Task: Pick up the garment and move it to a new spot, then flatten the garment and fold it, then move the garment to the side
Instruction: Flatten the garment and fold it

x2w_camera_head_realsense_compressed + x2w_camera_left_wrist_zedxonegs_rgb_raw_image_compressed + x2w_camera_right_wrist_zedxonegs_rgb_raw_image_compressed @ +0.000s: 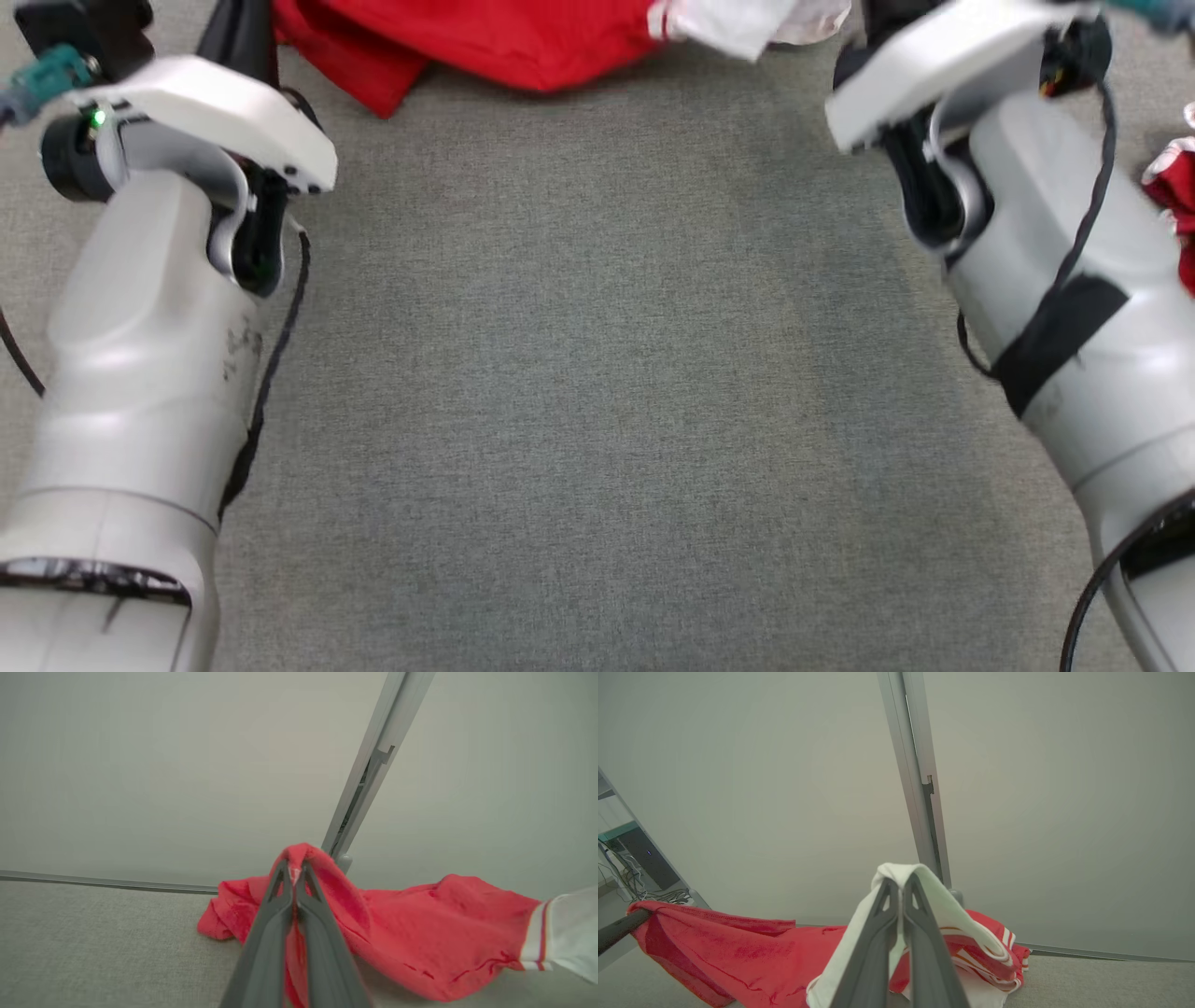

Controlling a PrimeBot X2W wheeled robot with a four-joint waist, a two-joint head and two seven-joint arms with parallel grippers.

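Red garment (420, 942) sits pinched in left hand (294, 870); right wrist view shows right hand (899, 884) clamping white.

Nothing legible: dark marks on the forearm (241, 347) behind the left gripper (294, 873) are smudged, and the orange print on the garment (738, 952) beside the right gripper (899, 884) forms no letters.

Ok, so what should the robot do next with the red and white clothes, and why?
Probably lift and draw both arms back together, bringing the garment onto the grey surface in front. The left tool is shut on red cloth, the right tool on white cloth, and the garment lies bunched.
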